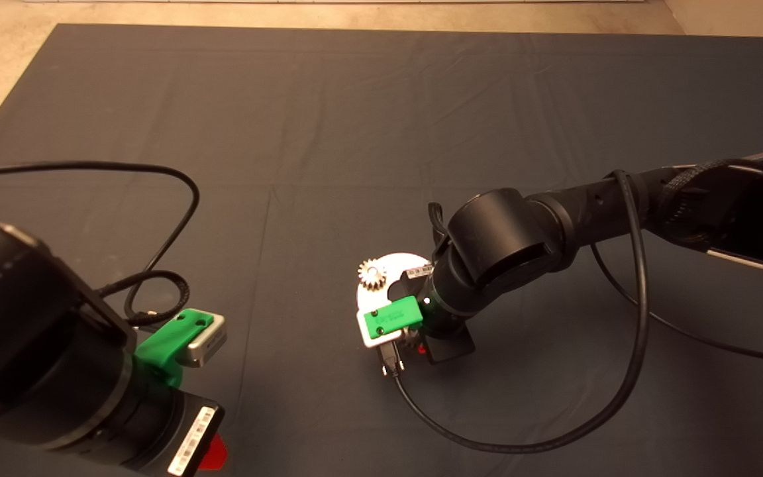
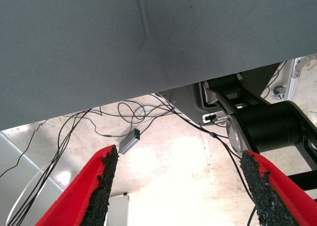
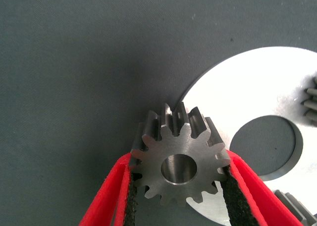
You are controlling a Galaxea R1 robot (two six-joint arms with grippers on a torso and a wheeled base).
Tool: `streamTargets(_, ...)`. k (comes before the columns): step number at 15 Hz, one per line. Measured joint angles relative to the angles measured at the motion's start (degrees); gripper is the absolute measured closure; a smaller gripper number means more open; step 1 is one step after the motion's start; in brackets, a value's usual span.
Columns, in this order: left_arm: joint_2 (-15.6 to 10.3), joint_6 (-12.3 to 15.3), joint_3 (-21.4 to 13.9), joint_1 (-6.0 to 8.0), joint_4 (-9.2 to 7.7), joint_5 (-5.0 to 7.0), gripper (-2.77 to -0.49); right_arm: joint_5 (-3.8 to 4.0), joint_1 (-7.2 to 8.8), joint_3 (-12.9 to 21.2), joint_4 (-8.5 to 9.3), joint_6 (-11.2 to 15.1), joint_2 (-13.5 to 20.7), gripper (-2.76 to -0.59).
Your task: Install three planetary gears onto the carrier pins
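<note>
Right gripper (image 3: 178,186): over the disc's near edge, fingers clamped on a gear (image 3: 179,156) by its toothed sides, bore showing.
Disc (image 1: 388,268): white, flat on the mat (image 1: 328,132) right of centre; central hole visible, near part hidden under the gripper.
Other gears: one (image 1: 372,273) sits on the disc's far-left rim; in the right wrist view two show only partly at the disc's edge.
Pins: cannot be made out.
Open room: bare mat far and left of the disc.
Left gripper (image 2: 181,191): parked at the near-left edge, fingers apart, nothing between them.
Cable (image 1: 527,424): loops on the mat near and right of the disc.
</note>
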State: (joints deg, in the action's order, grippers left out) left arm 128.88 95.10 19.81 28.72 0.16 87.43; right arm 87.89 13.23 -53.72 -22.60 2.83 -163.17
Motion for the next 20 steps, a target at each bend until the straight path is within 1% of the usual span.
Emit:
streamTargets(5, 0.0, 0.0, 0.0, 0.00, 0.00, 0.02, -1.75, 0.00, 0.02, 0.2, 0.09, 0.0, -0.6, -1.04)
streamTargets(8, 0.0, 0.0, 0.0, 0.00, 0.00, 0.02, -1.75, 0.02, 0.66, 0.1, 0.12, 0.0, -0.6, -1.04)
streamTargets(9, 0.0, 0.0, 0.0, 0.00, 0.00, 0.00, -1.75, -0.07, 0.91, -0.5, 0.22, 0.0, -0.6, -1.04)
streamTargets(11, 0.0, 0.0, 0.0, 0.00, 0.00, 0.02, -1.75, -0.18, 1.10, -2.9, 0.26, 0.0, -0.2, -1.04)
streamTargets(12, -0.1, 0.0, 0.0, -0.01, 0.00, 0.02, -1.75, -0.63, 1.38, -3.5, 0.63, 0.0, 0.4, -1.04)
streamTargets(13, -0.2, 0.0, 0.0, -0.12, -0.02, 0.02, -1.75, -0.48, 1.74, -4.0, 0.72, 0.2, 1.0, -1.04)
streamTargets(14, -0.2, 0.0, 0.0, -0.12, -0.06, 0.02, -1.75, -0.46, 2.04, -4.4, 0.78, 1.2, 1.5, -1.04)
streamTargets(15, -0.2, 0.0, 0.0, -0.12, -0.09, 0.01, -1.75, -0.09, 1.99, -5.0, 0.80, 2.5, 1.9, -1.04)
streamTargets(16, -0.2, 0.0, 0.0, -0.12, -0.09, 0.04, -1.75, 0.00, 1.99, -5.1, 0.89, 3.9, 2.3, -1.04)
streamTargets(17, -0.2, 0.0, 0.0, -0.12, -0.09, 0.00, -1.75, -0.02, 2.04, -5.3, 1.55, 5.6, 2.4, -1.04)
streamTargets(18, -0.2, 0.0, 0.0, -0.12, -0.09, 0.00, -1.75, -0.05, 2.01, -5.4, 2.64, 7.1, 2.6, -1.04)
streamTargets(20, -0.2, 0.0, 0.0, -0.12, -0.09, 0.02, -1.75, -0.09, 2.07, -5.1, 6.72, 10.1, 3.4, -1.04)
